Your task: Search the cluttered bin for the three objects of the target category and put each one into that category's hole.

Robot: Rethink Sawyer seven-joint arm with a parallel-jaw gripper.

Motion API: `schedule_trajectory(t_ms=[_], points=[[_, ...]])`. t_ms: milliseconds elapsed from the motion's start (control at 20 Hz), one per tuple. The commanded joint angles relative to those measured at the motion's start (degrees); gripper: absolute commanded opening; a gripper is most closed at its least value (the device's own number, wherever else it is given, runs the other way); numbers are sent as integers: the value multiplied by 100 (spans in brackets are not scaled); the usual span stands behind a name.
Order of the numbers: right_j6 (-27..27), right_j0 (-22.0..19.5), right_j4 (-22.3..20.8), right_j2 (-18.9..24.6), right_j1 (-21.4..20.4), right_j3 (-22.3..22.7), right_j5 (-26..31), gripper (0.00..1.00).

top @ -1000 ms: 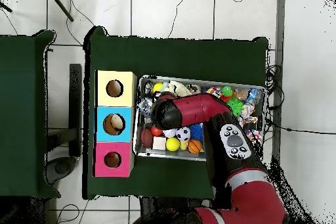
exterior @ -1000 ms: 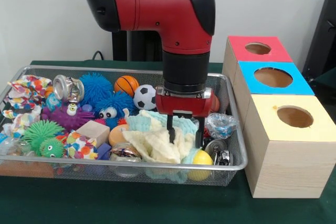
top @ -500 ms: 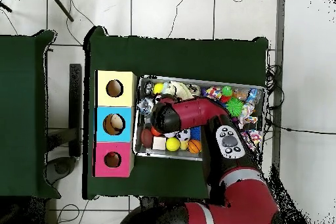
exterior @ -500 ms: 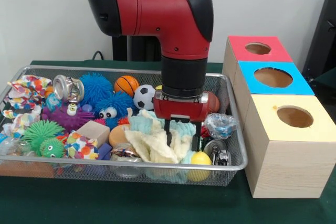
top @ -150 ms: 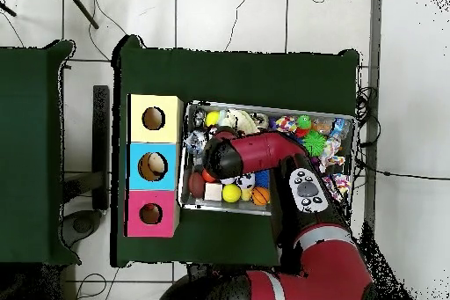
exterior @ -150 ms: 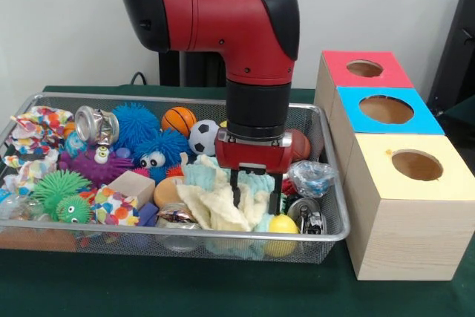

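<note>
claw (exterior @ -150 ms: pixel 256 197) lower and shifted slightly left, fingers sunk into the pale cloths (exterior @ -150 ms: pixel 223 202)

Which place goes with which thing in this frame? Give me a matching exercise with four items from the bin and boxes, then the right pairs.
Things:
1. orange basketball-patterned ball
2. shiny silver metal can
3. yellow-topped wooden box
4. robot's gripper

Places:
A. nearest the camera in the row of three boxes, front view
B. down among the pale yellow and mint cloths
C. just left of the black-and-white football, front view
D. toward the wire bin's far left, above the purple spiky toy

Pairs: 1-C, 2-D, 3-A, 4-B
</note>
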Motion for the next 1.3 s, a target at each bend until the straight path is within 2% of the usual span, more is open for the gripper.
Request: schedule_trajectory(t_ms=[50, 300, 600, 900, 1050, 1300], points=[[-441, -112, -243, 234, 832, -115, 516, 0], [-506, -168, -212, 307, 837, -120, 584, 0], [-243, -99, -232, 176, 784, 29, 307, 0], [-18, -127, 33, 94, 290, 851, 683, 0], [261, -59, 153, -16, -255, 1358, 629, 0], [479, 175, 164, -270, -543, 1682, 544, 0]])
